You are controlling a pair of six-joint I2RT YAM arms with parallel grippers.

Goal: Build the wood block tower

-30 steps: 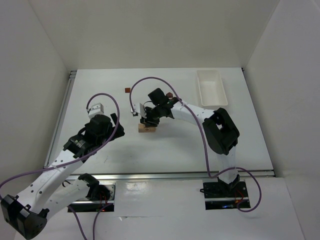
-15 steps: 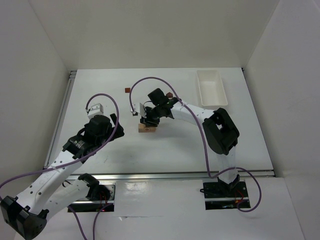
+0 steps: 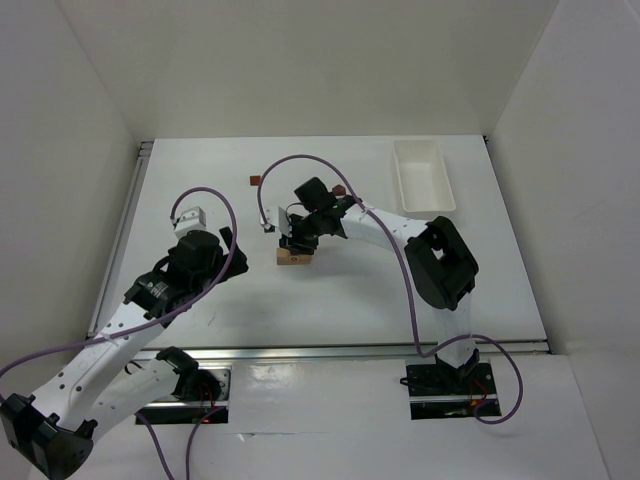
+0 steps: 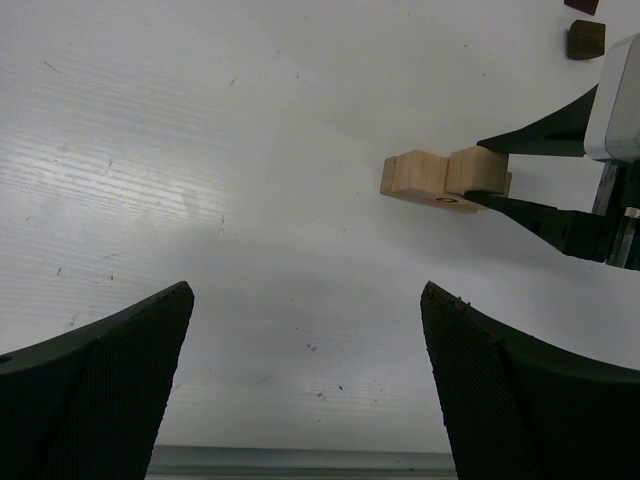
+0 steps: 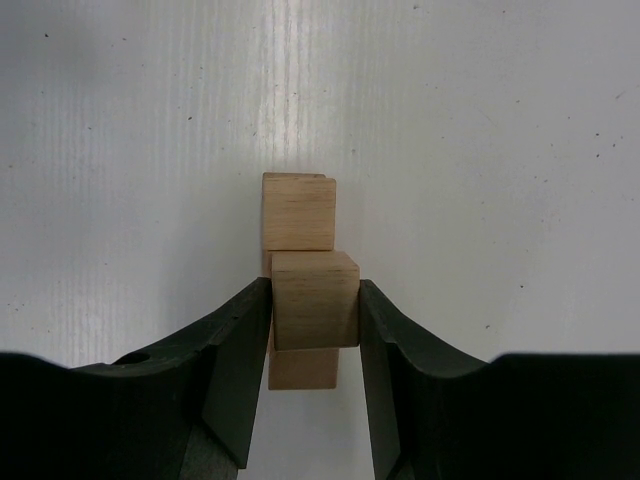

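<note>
Now: right hand (image 5: 315,300) is clamped on a pale cube (image 5: 314,322) atop the wood block tower (image 3: 291,258), near bench (image 3: 200,190) centre. A second pale cube (image 5: 298,212) sits just beside it at 12 o'clock in the right wrist view, both over a base block (image 5: 303,368). Left hand (image 4: 305,300) gapes wide and empty at 8 o'clock of the tower, well apart. A dark block (image 4: 585,38) lies loose beyond.
</note>
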